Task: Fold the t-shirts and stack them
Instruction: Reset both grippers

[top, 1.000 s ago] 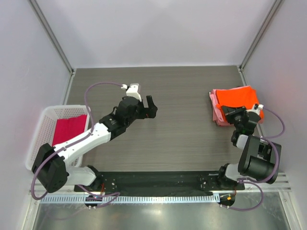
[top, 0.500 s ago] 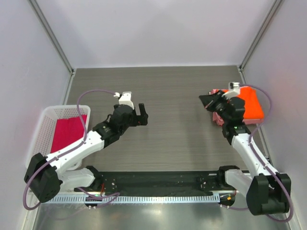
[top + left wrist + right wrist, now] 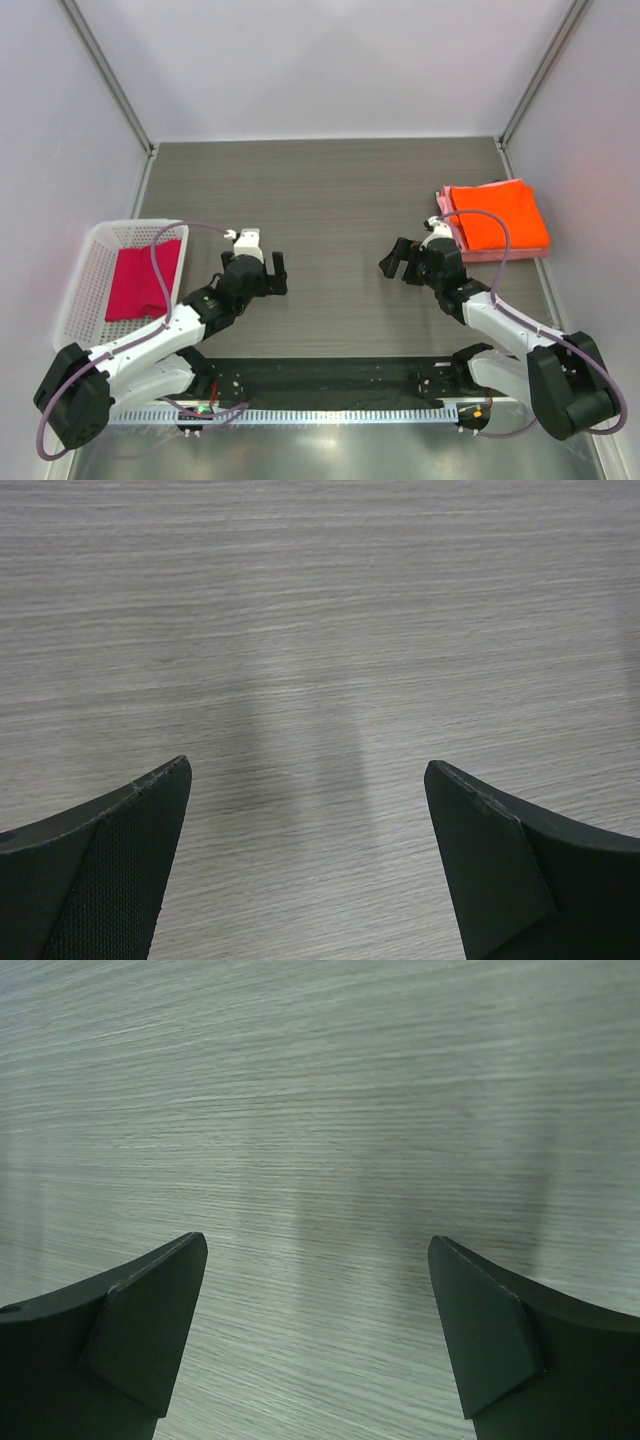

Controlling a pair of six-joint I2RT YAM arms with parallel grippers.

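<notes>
Both tools are empty. The left tool (image 3: 274,268) has its two fingers spread wide apart, and so does the right tool (image 3: 398,258). Seen from each wrist, there is only bare grey tabletop (image 3: 330,190) between the fingers.

The orange t-shirt (image 3: 497,215) lies folded on top of the pink t-shirts (image 3: 500,256). That pile is near the right tool, a bit beyond it and off to its right. The magenta t-shirt (image 3: 140,282) sits in the white basket (image 3: 78,295), well off to the left of the left tool. It looks like the last one to fold.

To do this well, I think the left tool should go over the basket, come down from above and pinch the cloth near one edge. It should lift high so the shirt does not catch on the basket wall. Then it should lay the shirt flat on the bare tabletop between the two tools. That way each tool can take a side and fold it neatly.

I can see no names, labels or writing anywhere.
</notes>
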